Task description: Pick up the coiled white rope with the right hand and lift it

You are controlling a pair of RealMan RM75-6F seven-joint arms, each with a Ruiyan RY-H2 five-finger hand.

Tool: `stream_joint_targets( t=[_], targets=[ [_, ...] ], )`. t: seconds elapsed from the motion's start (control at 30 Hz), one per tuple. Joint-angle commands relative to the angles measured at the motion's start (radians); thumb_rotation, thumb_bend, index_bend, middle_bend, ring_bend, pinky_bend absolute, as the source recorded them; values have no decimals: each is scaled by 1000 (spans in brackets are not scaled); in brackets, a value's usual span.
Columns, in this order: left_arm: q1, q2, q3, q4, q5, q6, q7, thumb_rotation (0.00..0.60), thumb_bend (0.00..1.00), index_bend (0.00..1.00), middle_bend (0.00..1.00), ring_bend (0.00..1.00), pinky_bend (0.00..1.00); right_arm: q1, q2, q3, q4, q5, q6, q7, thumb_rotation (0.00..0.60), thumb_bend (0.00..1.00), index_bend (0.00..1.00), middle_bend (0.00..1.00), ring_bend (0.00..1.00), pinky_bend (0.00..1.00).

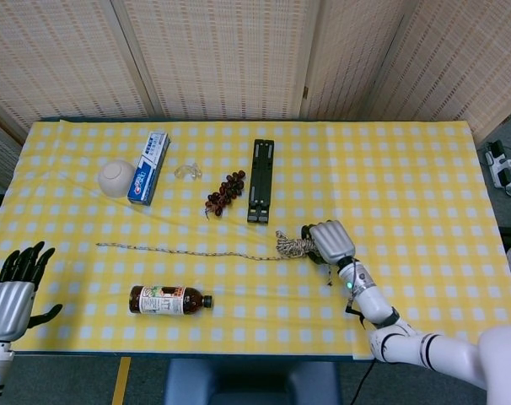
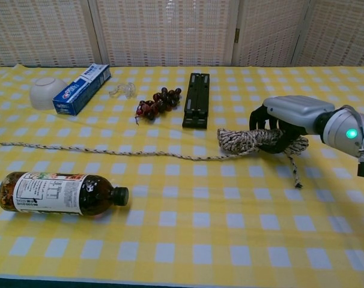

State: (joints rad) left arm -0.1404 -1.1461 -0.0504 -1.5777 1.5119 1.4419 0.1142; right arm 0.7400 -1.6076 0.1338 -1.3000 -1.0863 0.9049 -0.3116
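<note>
From the head view, the rope (image 1: 293, 246) coil lies below the black stand (image 1: 260, 180), its tail running left; the right hand (image 1: 330, 243) grips the coil's right end, while the left hand (image 1: 11, 287) hangs open, well apart. From the chest view, the right hand (image 2: 284, 123) has its fingers wrapped around the coil, though whether it still rests on the tablecloth (image 2: 230, 228) is hard to tell.

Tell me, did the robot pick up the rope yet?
Almost. The right hand has its fingers wrapped around the coiled white rope, so the grabbing looks done. Whether the lift has started is hard to tell: the bundle is at most barely off the yellow checked tablecloth, and its long tail trails flat across the cloth. Raising it clear is left. The left hand is starting to move, holding nothing.
</note>
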Motion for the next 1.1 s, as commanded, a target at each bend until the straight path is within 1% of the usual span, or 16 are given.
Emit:
stream_joint_targets(
  t=[0.03, 0.1, 0.2, 0.27, 0.37, 0.4, 0.53, 0.57, 0.7, 0.87, 0.93, 1.1],
  targets=[
    [-39, 1, -21, 5, 33, -14, -20, 600, 193, 50, 17, 50, 3, -6, 22, 6, -21, -32, 16, 26, 600, 574, 615, 526, 542, 479],
    [-72, -2, -34, 11, 51, -34, -31, 600, 194, 68, 42, 83, 25, -8, 42, 7, -33, -59, 22, 45, 600, 575, 626, 534, 548, 486],
    [-122, -7, -52, 18, 62, -78, -51, 600, 193, 112, 109, 150, 78, -7, 65, 6, -41, -95, 25, 68, 600, 577, 638, 543, 559, 494],
    [-164, -17, -68, 29, 60, -119, -69, 600, 194, 163, 153, 200, 130, -5, 79, 6, -45, -112, 20, 78, 600, 578, 641, 545, 560, 496],
    [-223, -36, -89, 44, 42, -188, -89, 600, 209, 283, 224, 274, 211, -1, 94, 7, -56, -119, 12, 79, 600, 578, 642, 545, 560, 496],
    [-241, -41, -94, 48, 38, -210, -84, 600, 218, 334, 243, 293, 240, 0, 97, 8, -59, -119, 9, 79, 600, 578, 642, 545, 560, 496],
    [-320, -87, -121, 91, -11, -311, -23, 600, 251, 415, 323, 368, 313, 5, 106, 15, -70, -109, -1, 73, 600, 577, 641, 545, 558, 496],
    [-336, -99, -126, 104, -28, -334, -6, 600, 263, 436, 343, 388, 345, 5, 107, 16, -72, -107, -3, 71, 600, 578, 642, 545, 559, 496],
    [-388, -159, -143, 172, -113, -415, 67, 600, 310, 455, 386, 440, 464, 9, 110, 20, -83, -99, -7, 61, 600, 577, 641, 545, 558, 496],
    [-410, -209, -143, 248, -184, -455, 101, 600, 322, 458, 482, 528, 586, 15, 113, 25, -92, -91, -12, 46, 600, 578, 642, 545, 559, 496],
    [-414, -224, -137, 280, -203, -469, 105, 600, 322, 457, 533, 564, 632, 17, 114, 28, -97, -86, -13, 40, 600, 578, 642, 545, 560, 496],
    [-418, -255, -124, 339, -233, -493, 75, 600, 322, 456, 709, 694, 745, 26, 112, 28, -101, -71, -22, 17, 600, 578, 642, 546, 561, 496]
  ],
)
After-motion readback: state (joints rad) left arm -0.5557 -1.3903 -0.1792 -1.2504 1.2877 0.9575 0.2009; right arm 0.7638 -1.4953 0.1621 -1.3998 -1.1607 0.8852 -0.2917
